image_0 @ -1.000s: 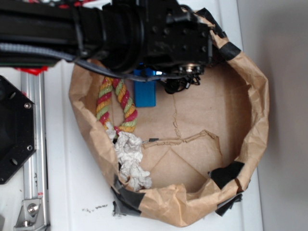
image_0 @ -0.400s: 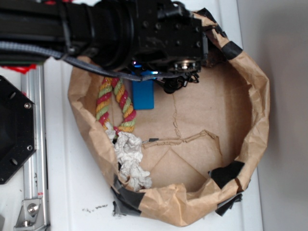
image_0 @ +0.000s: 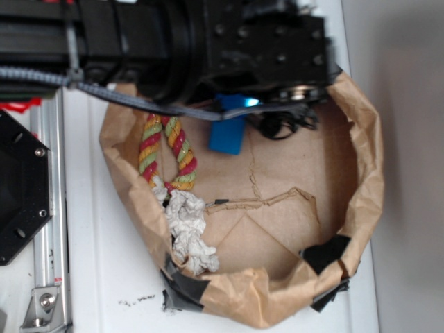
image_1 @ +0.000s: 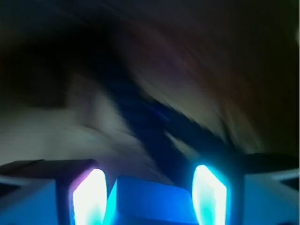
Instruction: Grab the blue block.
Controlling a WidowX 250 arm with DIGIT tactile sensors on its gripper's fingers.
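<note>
In the exterior view a shallow basket of brown paper [image_0: 361,173] takes most of the frame and stands on the white desk [image_0: 111,277]. The black robot arm [image_0: 139,41] comes in from the upper left and covers the top edge of the basket. The blue block [image_0: 227,135] is in the upper middle of the frame, just below the arm. Its upper end is hidden under the arm and its lower end points down and a little to the left. From this view it is not possible to tell if the block rests on the floor of the basket or is lifted from it.

To the left of the block, inside the basket, lies a twisted rope [image_0: 166,156] in red, yellow and green. Below the rope there is a crumpled white paper [image_0: 189,232]. Pieces of black tape [image_0: 326,253] hold the rim at the lower right.

The wrist view is strongly blurred in its upper part. At the bottom edge the tool [image_1: 150,197] shows two fingers [image_1: 89,197] which glow bright cyan. The blue block [image_1: 152,204] sits between them. The jaws are narrow around it, and the pads press on its sides.
</note>
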